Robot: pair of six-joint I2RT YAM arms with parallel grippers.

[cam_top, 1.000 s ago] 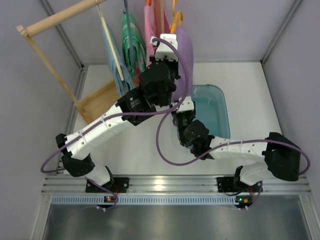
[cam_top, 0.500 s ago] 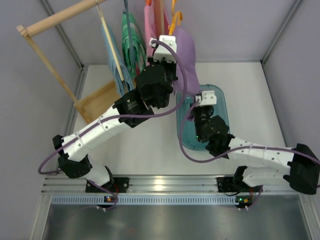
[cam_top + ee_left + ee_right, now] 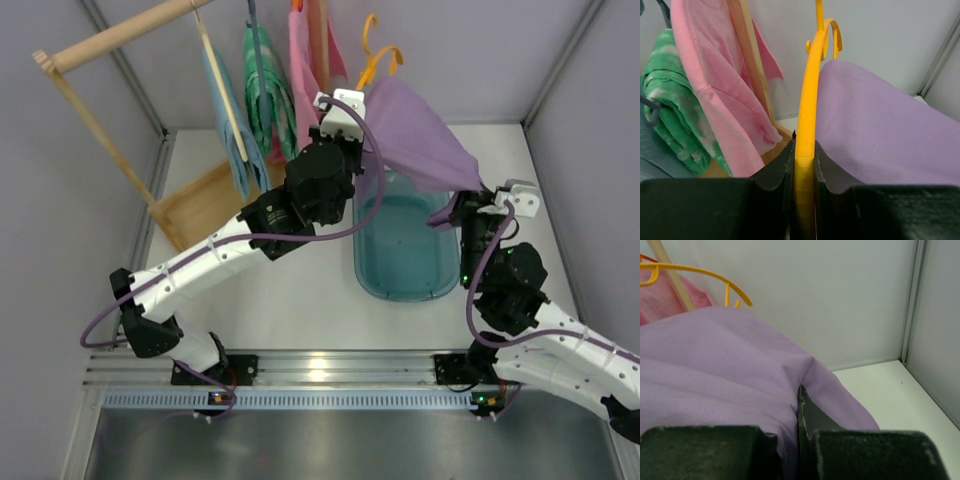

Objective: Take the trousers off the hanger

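The left claw [image 3: 803, 156] is closed tight on the orange-yellow hanger [image 3: 810, 90], its two dark fingers [image 3: 775, 172] pressed against either side of the thin plastic arm with no gap showing. It holds the hanger up at the back of the surface [image 3: 300, 300], beside the pink garment [image 3: 715, 85] and the green garment [image 3: 675, 115] that hang on the wooden rack [image 3: 120, 35].

The lilac trousers [image 3: 415, 140] are draped over the hanger and pulled out from it in a taut sheet. From the hanger they run to the robot's right and toward the near edge, above the far end of the teal tub [image 3: 405, 250]. Their low corner ends in the right claw [image 3: 799, 412], which is shut on a bunched fold of the cloth; the fabric wraps over one finger and hides most of it.

The long axis of the stretched cloth runs from the left claw down to the right claw. The right arm has the free end, so it is the one to do the pulling. In my judgement the cloth will come clear if that arm draws further along this same line, away from the hanger, while the left claw holds firm. How much cloth remains over the hanger's far arm cannot be seen.
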